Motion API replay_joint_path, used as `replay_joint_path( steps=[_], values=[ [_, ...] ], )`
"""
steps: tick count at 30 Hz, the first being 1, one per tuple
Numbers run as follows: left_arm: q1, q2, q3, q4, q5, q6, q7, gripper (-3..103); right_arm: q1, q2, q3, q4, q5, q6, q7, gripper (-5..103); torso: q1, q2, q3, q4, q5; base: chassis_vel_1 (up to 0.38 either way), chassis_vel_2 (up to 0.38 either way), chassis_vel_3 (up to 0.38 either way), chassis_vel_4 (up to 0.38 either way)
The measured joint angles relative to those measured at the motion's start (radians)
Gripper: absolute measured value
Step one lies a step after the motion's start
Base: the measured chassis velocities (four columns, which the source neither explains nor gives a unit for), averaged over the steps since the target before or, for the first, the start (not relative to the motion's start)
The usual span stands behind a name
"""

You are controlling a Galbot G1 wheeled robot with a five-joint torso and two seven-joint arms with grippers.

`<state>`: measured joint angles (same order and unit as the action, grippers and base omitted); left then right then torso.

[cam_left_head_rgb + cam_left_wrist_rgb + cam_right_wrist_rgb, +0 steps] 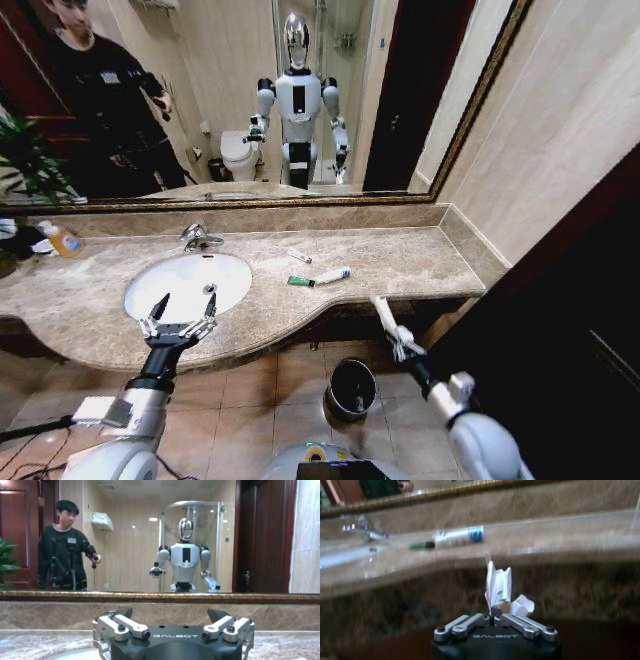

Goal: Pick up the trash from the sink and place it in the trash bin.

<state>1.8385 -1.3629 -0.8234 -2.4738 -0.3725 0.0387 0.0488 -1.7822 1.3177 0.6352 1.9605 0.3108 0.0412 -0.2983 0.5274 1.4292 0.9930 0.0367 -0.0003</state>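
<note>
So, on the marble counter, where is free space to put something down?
Bare marble lies right of the white-and-blue tube, up to the side wall. The front edge by the sink is taken by the left gripper. The far left corner holds bottles.

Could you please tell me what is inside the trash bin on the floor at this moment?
In the head view, the trash bin shows a dark interior with no litter that can be made out; its bottom is in shadow. The right gripper holds the flat white packet above it.

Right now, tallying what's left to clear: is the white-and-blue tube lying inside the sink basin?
No, the white-and-blue tube lies on the marble counter, beside the sink.
</note>
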Motion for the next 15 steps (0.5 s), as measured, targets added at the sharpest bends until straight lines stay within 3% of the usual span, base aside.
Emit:
replay_joint_path(
  steps=[2, 15],
  values=[
    [0.0, 0.0, 0.0, 0.0, 0.0, 0.0, 0.0, 100, 0.009, 0.018, -0.016, -0.079, -0.035, 0.036, -0.003, 0, 0.0, 0.0, 0.0, 0.0001, -0.0001, 0.0, 0.0, 0.0, 0.0],
    [0.0, 0.0, 0.0, 0.0, 0.0, 0.0, 0.0, 100, 0.208, 0.137, -0.055, -0.432, -0.24, 0.039, 0.04, 0, 0.0, 0.0, 0.0, 0.0001, 0.0001, 0.0, 0.0, 0.0, 0.0]
  ],
)
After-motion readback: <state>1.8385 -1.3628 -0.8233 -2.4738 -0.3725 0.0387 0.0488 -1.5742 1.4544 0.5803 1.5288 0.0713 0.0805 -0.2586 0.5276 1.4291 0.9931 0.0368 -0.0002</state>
